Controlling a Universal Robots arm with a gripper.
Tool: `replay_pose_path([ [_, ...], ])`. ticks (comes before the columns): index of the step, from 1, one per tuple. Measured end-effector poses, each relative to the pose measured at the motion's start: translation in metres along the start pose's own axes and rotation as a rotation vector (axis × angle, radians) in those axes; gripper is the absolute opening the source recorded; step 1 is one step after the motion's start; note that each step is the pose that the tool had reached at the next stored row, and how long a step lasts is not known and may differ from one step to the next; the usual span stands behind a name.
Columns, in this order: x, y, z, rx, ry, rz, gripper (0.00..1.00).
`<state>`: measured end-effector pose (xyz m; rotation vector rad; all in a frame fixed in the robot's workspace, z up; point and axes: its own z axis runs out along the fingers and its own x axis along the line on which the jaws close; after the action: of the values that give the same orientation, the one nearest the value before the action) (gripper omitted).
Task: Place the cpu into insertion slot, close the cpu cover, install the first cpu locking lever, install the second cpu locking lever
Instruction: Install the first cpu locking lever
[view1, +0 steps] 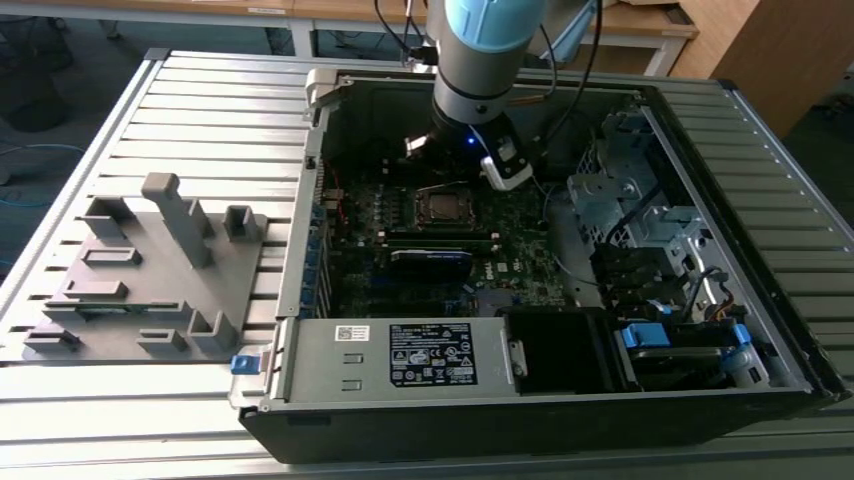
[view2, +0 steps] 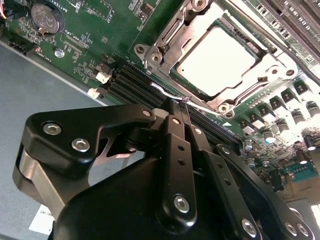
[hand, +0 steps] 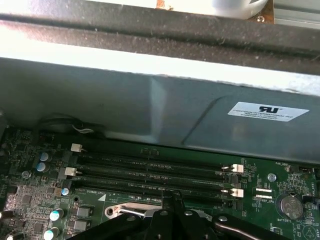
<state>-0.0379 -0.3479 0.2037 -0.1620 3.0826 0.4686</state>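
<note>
The cpu (view2: 220, 60) lies in the insertion slot (view1: 445, 205), its silver-grey top showing through the window of the cpu cover (view2: 167, 47), which lies flat over it. A thin wire locking lever (view2: 161, 90) runs along the socket's far edge in the exterior view. My gripper (view2: 180, 104) is shut, and its joined fingertips touch that lever wire beside the socket. In the first wrist view the gripper (hand: 172, 197) sits just above the socket's metal edge (hand: 130, 210). In the exterior view the arm stands over the open computer case, with the gripper (view1: 470, 160) right behind the slot.
Black memory slots (hand: 150, 172) run between the socket and the grey case wall (hand: 150, 110). A coin battery (view2: 45, 17) sits on the board. A grey fixture plate (view1: 147, 270) lies at the exterior view's left. The power supply (view1: 400, 355) and drive cage (view1: 641, 220) border the board.
</note>
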Motion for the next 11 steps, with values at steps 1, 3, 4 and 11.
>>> replay_pose_path([
  [1,-0.0002,-0.0003,0.0000,0.0001,0.0000,0.000,0.10],
  [3,-0.0006,-0.0009,0.0003,0.0000,-0.0001,0.000,0.10],
  [4,-0.0009,-0.0013,0.0005,-0.0001,-0.0001,0.000,0.10],
  [11,-0.0058,-0.0036,0.0013,0.0001,0.0000,0.000,0.10],
])
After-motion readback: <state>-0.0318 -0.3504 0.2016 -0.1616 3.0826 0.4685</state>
